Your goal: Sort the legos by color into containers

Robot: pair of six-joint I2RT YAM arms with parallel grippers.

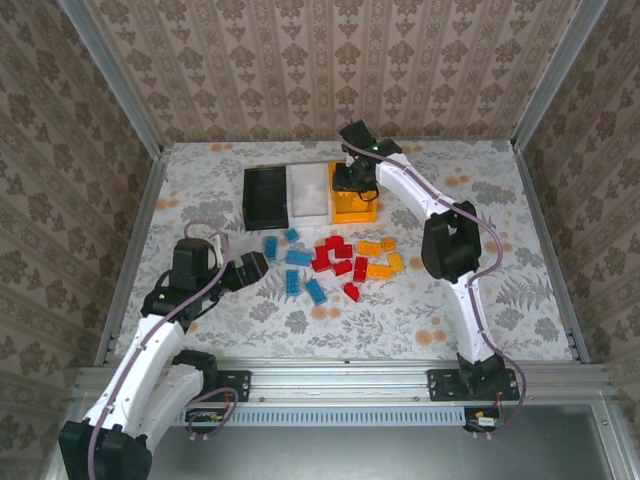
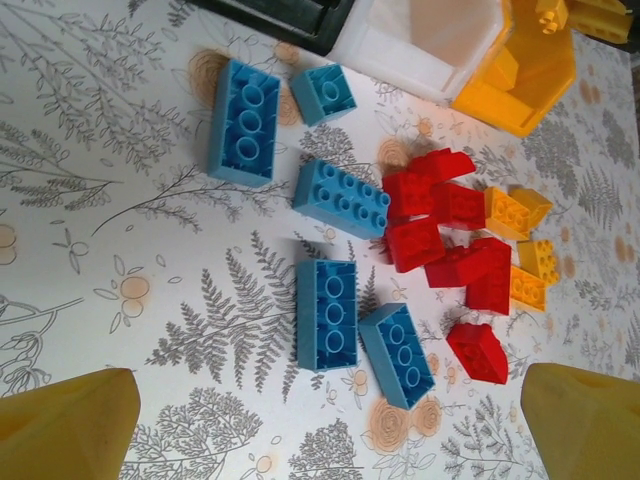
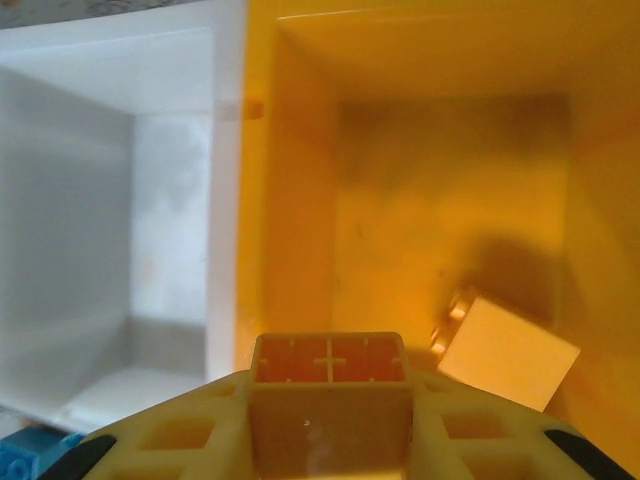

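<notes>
Your right gripper (image 3: 330,445) hangs directly above the orange-yellow bin (image 3: 300,200), and its jaws pinch the held brick (image 3: 330,372), an orange-yellow one whose hollow underside faces the wrist camera. Inside this bin a second brick (image 3: 508,352) lies tilted on the floor, near one wall. The white bin (image 1: 310,190) touches the orange-yellow bin on its left side, and the black bin (image 1: 265,196) stands further left. On the table, on the near side of the orange-yellow bin, you see the loose pieces. The orange-yellow bricks (image 1: 381,262) are closest to it, the red bricks (image 1: 337,257) a little to the left, and the blue bricks (image 1: 297,262) further left. Your left gripper (image 1: 252,268) is well apart from the orange-yellow bin, to the near left, just beside the blue bricks. Its jaws are spread wide with nothing between them.
</notes>
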